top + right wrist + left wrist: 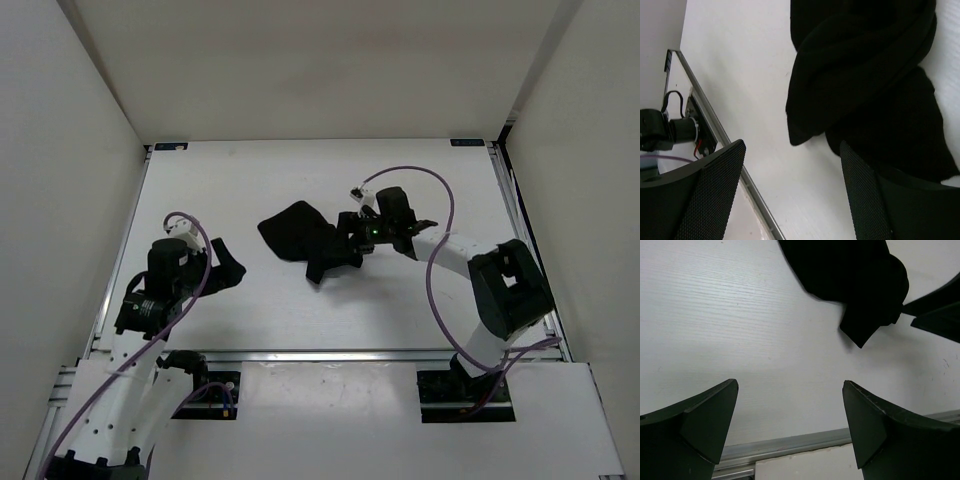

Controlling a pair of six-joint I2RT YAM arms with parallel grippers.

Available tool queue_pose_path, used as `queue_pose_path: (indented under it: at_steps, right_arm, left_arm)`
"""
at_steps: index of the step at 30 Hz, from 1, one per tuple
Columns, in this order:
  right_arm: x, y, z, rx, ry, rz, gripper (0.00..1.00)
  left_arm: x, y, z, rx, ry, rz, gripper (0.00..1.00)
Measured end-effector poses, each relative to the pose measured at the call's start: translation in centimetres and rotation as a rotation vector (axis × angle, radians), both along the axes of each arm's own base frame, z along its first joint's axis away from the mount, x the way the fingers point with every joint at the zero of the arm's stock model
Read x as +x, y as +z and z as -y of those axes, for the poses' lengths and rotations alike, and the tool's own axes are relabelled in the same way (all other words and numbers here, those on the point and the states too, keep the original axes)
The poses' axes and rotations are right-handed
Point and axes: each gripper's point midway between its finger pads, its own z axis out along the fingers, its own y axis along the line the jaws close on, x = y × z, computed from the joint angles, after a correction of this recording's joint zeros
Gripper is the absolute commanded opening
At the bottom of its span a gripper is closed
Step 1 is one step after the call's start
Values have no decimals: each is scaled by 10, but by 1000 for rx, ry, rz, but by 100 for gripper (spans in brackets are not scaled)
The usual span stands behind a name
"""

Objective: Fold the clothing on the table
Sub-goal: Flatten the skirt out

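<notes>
The clothing lies in a dark, rumpled heap on the white table, roughly at its middle. It is bunched and twisted, not flat, with one thick roll over another and a narrow tail trailing from the heap toward the arm bases. No clean fold shows anywhere. I'd say the job is barely begun: the piece wants spreading out first, and every fold is left to do. The right gripper is right at the clothing's right edge. Its jaws stand well apart with bare table between them, and black fabric runs just past the fingertips and behind one finger, so nothing is pinched there. On the clothing's other side, well apart from it, the left gripper hangs high with its jaws spread wide and only white tabletop between them, holding nothing. In its wrist view the heap sits off beyond the fingers. Nearer than the clothing, the table's metal rail runs along the edge.
</notes>
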Motion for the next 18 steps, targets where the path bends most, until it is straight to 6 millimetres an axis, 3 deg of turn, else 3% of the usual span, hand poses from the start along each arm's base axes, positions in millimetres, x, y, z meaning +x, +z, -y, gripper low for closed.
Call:
queue_pose_path:
  at_steps: [10,18]
  right_arm:
    - [20,-28,-16,-4,-18,-69,73]
    - [25,-26,-27,-1,0,-51,34]
  left_arm:
    - [-2,-7,9,-6,-41,-39,94]
    - [-4,-8,6,-1,-34,-43,94]
